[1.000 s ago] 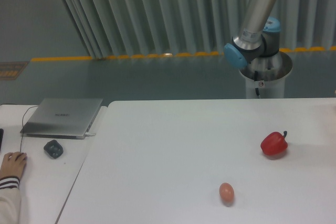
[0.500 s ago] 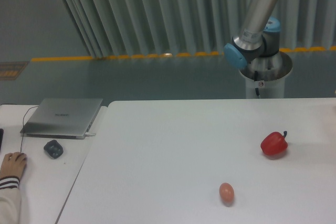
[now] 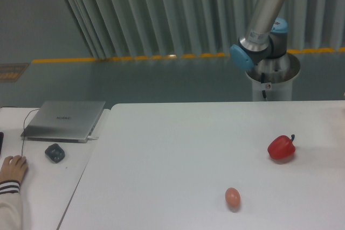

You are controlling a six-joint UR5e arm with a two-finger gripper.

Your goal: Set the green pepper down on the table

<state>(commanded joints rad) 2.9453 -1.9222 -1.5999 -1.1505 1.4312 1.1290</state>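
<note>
Little has moved since the earlier frames: the arm (image 3: 264, 14) stands behind the white worktop (image 3: 178, 154) as before, its upper part running out of view at the top. On the worktop lie a red pepper (image 3: 281, 147) and, nearer the camera, an egg (image 3: 232, 197). The green pepper and the fingers are out of view, so neither their state nor which way the pepper lies from them can be told.

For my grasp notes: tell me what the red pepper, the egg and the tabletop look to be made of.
Red pepper: glossy, smooth skin with a highlight, dark stem; real or plastic, cannot tell.
Egg: matte brownish-pink shell, no glare; material uncertain.
Table: white matte top, likely laminate; it shows only soft shadows.
</note>
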